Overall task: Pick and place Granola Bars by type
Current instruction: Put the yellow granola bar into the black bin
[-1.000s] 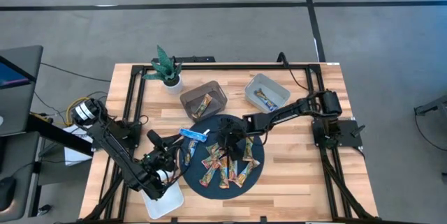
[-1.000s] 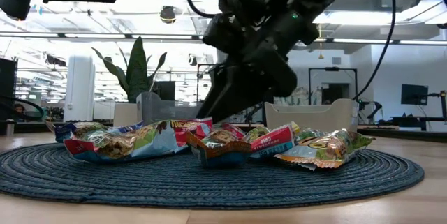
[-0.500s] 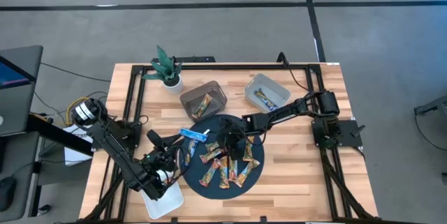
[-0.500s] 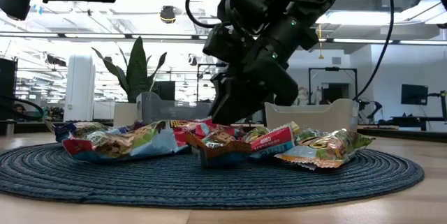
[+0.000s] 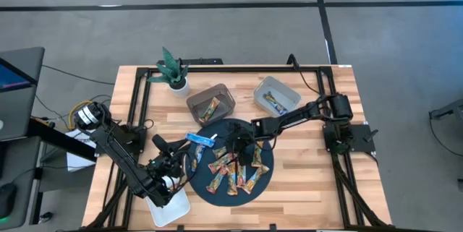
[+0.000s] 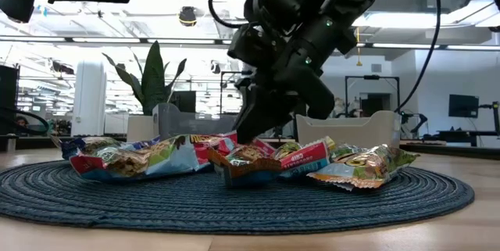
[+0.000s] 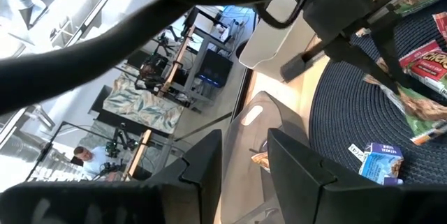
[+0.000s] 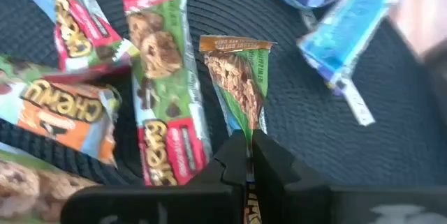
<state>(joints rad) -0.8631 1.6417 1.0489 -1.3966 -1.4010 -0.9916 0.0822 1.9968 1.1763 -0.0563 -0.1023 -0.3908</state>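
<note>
The right tool [image 8: 248, 155] pinches the middle of a green-wrapped granola bar [image 8: 241, 84] among the Granola Bars [image 5: 233, 171] on the round dark mat [image 5: 268, 168]. The left tool [image 5: 176, 154], fingers slightly parted and empty, waits near the mat's edge.

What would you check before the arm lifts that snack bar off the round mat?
1. Right gripper fingers closed on the green granola bar: ok.
2. Only one bar pinched: ok; its neighbours lie beside it.
3. Dark bin has room: ok, one bar inside.
4. Grey bin has room: ok.
5. Left gripper out of the way: ok, it is at the mat's edge.
6. Matching bin for this type: cannot tell.
</note>
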